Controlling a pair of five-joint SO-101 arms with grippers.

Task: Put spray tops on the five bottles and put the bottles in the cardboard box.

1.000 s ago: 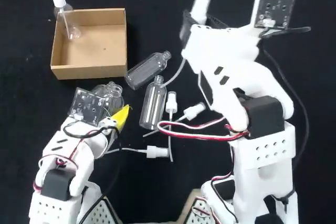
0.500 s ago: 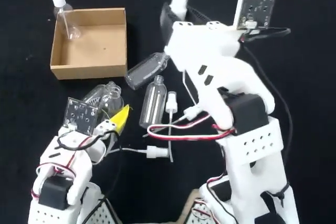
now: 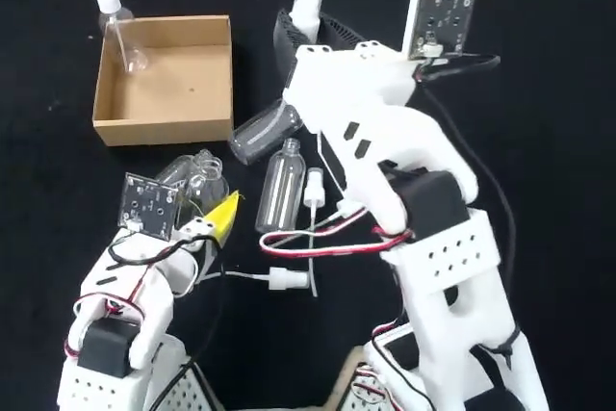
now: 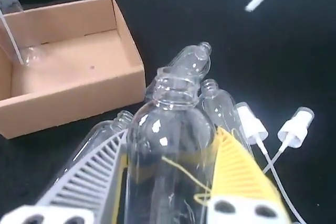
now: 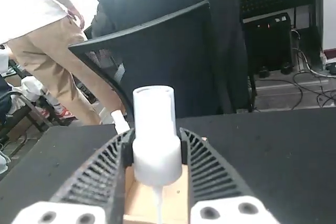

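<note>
Beside cardboard box (image 3: 164,130): loose bottles (image 3: 280,188), spray tops (image 3: 287,280) | left pincer (image 4: 170,153) grips uncapped bottle (image 4: 169,119) | right pincer (image 5: 156,148) grips spray top (image 5: 154,124)

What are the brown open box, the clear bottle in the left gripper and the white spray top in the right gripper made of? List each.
Brown open box: seemingly matt cardboard, flat brown walls.
Clear bottle in the left gripper: probably glossy plastic, possibly glass; see-through with glints.
White spray top in the right gripper: apparently moulded plastic, smooth and opaque.

One bottle (image 3: 116,30) stands in the cardboard box (image 3: 162,129), loose bottles (image 3: 278,190) beside it.
</note>
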